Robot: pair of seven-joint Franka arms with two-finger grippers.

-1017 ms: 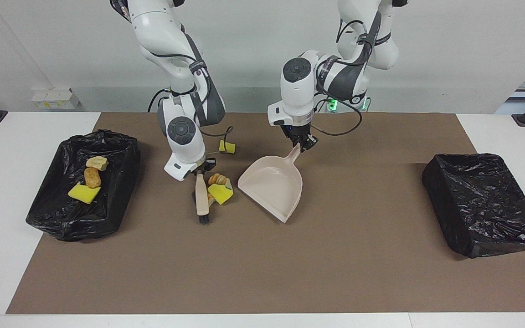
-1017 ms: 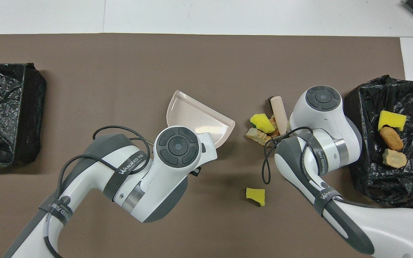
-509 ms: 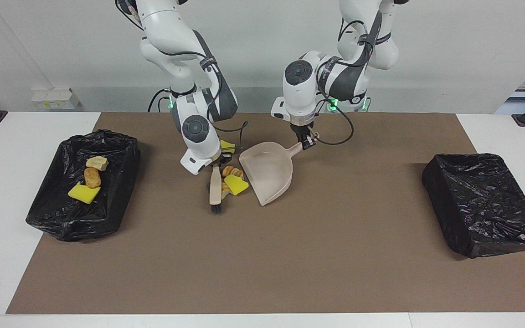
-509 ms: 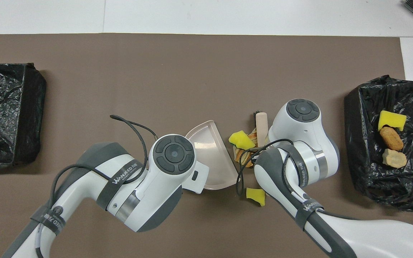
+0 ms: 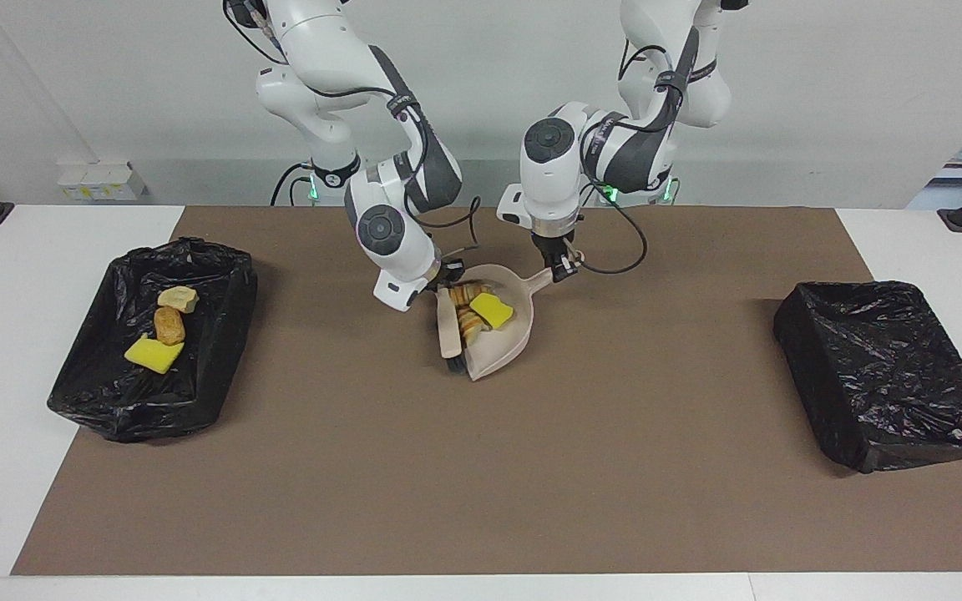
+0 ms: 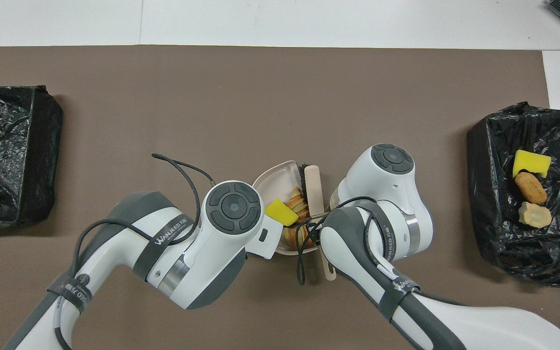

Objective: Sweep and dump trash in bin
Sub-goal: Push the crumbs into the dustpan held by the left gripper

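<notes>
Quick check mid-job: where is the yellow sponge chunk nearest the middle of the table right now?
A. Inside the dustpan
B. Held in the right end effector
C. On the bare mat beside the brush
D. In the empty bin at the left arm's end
A. The yellow sponge chunk lies inside the dustpan with the bread-like lumps, and the brush rests at the pan's mouth.
</notes>
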